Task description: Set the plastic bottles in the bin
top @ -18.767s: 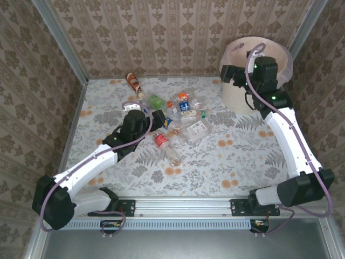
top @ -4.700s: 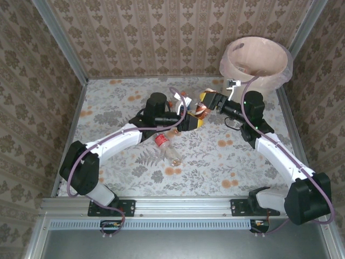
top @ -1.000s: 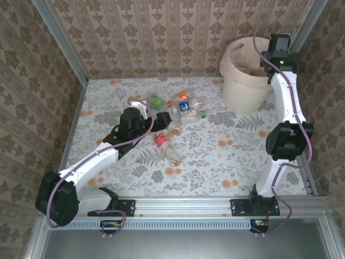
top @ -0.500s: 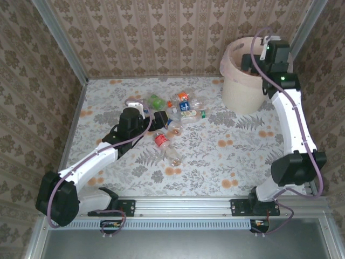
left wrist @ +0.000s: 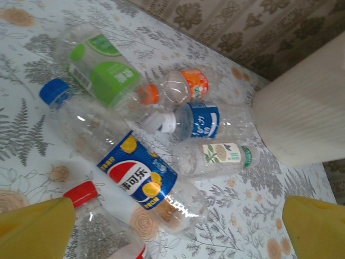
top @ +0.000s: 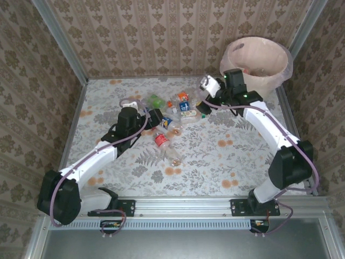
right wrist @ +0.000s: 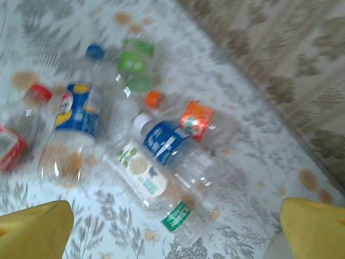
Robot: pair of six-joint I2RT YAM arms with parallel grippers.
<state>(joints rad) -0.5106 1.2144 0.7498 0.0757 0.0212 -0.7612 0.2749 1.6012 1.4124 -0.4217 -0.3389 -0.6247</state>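
Bottles (top: 180,110) lay between my left claw (top: 155,117) and right claw (top: 203,106), both wide and empty. A blue-label bottle (left wrist: 137,175) lay slanted just ahead of the left.

The top camera sits high behind the arm bases, which lie at 6 o'clock, and looks down and forward over the whole table (top: 215,162), with the bin (top: 268,82) at 1 o'clock. The left wrist camera hangs close over the bottles (left wrist: 137,175), facing across them to the bin's wall at 3 o'clock, with yellow fingertips (left wrist: 32,229) in its bottom corners. The right wrist camera, blurred, looks down on the same heap from about as close. Both wrist views share the white-capped bottle (right wrist: 164,141).
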